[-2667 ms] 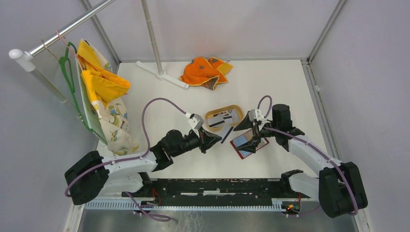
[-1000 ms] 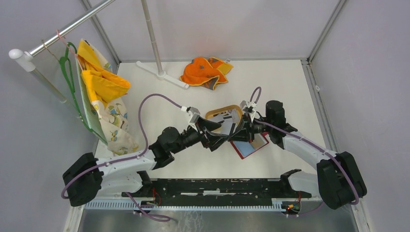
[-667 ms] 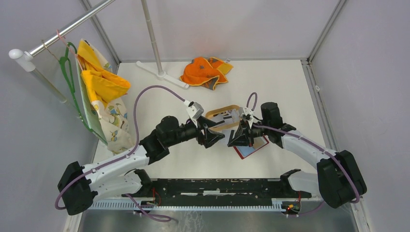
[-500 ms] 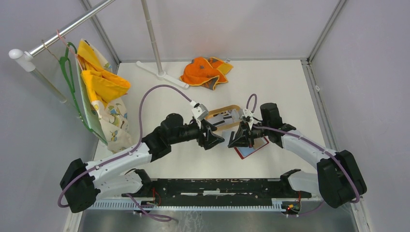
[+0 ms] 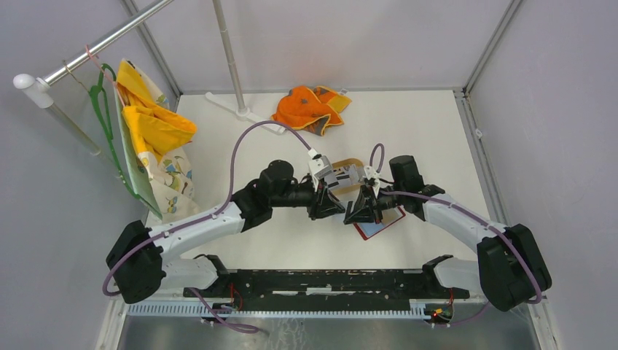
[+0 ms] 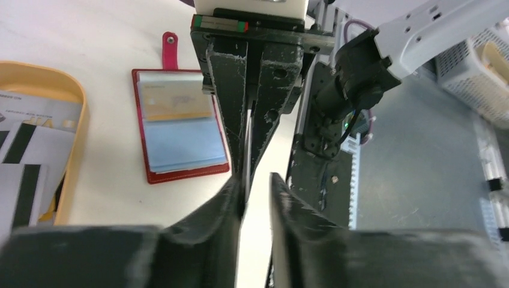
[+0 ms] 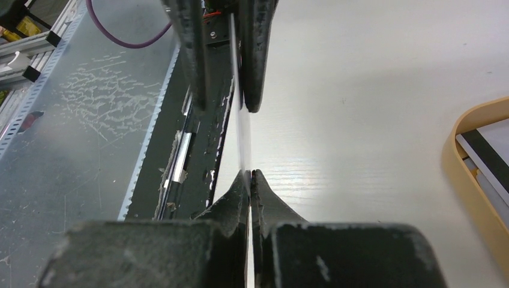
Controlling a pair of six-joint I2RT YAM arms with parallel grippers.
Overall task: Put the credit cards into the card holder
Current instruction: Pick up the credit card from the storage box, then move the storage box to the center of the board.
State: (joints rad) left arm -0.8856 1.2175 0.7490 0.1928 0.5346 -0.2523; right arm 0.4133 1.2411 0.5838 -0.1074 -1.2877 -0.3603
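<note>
Waiting in the tray (image 6: pixel 83 126) are several striped credit cards (image 6: pixel 30 120). The red card holder (image 6: pixel 180 150) lies open on the bench (image 6: pixel 90 36) with one tan card (image 6: pixel 174 103) pocketed. The right pincer (image 7: pixel 249 176) clamps the midair card (image 7: pixel 242 141). The left pincer (image 6: pixel 255 192) has its jaws apart around it, not gripping. Most of the job looks left.

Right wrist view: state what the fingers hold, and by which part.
The right gripper pinches a thin pale credit card, seen edge-on, by its near end. The left gripper brackets the far end, fingers not yet shut.
</note>
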